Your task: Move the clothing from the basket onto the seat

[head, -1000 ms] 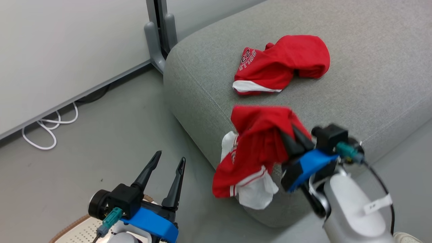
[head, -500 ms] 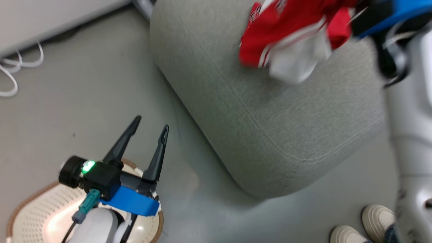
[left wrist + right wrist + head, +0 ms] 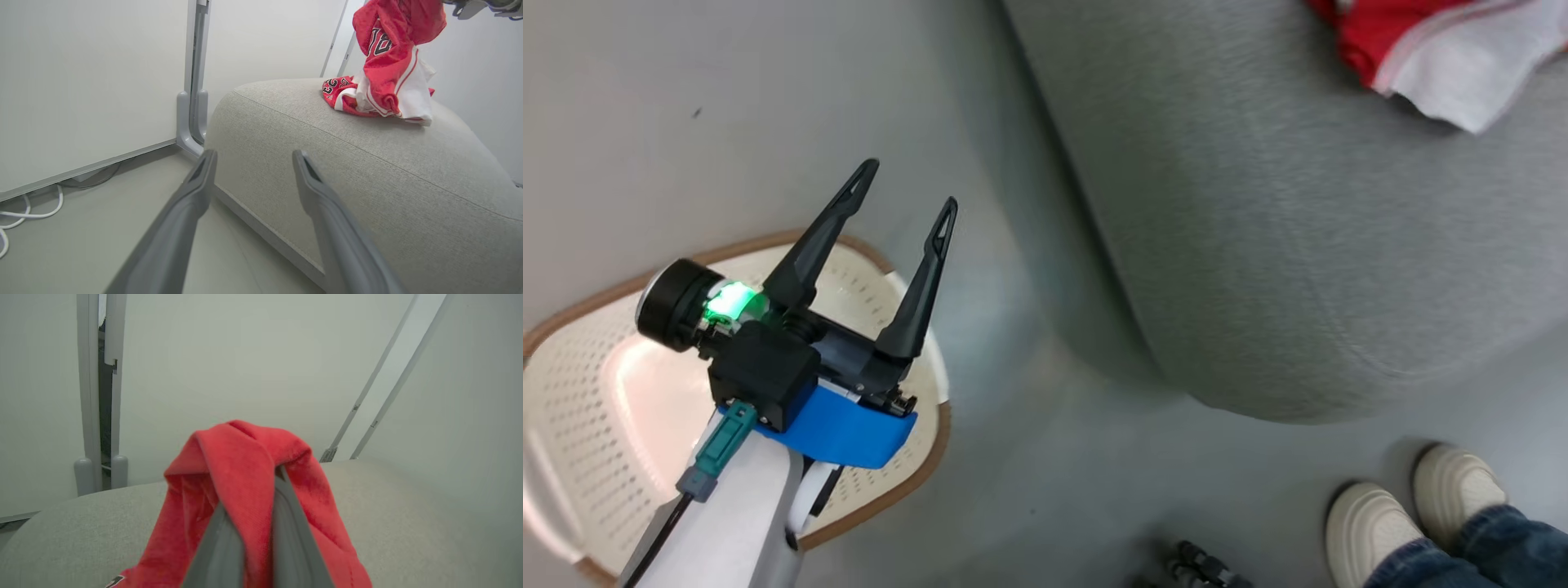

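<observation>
My left gripper (image 3: 908, 188) stands open with nothing between its fingers, above the cream perforated basket (image 3: 921, 467) with its brown rim. No clothing shows in the visible part of the basket. My right gripper (image 3: 253, 494) is shut on a fold of a red jersey (image 3: 241, 457). In the left wrist view that jersey (image 3: 392, 61) hangs over the grey seat (image 3: 367, 171), and its white lower hem touches the cushion. A second red jersey (image 3: 337, 87) lies on the seat behind it. In the head view the red and white clothing (image 3: 1421, 49) sits at the top right, over the seat (image 3: 1258, 245).
A person's pale shoes (image 3: 1413, 514) and jeans stand on the floor at the seat's near corner. A grey partition post (image 3: 192, 122) and white cables (image 3: 24, 212) lie by the wall, left of the seat. Bare floor separates the basket from the seat.
The head camera has tilted down, bringing the basket and shoes into view. My right gripper has carried the jersey from the seat's front edge to above the cushion. The left gripper stays open.
</observation>
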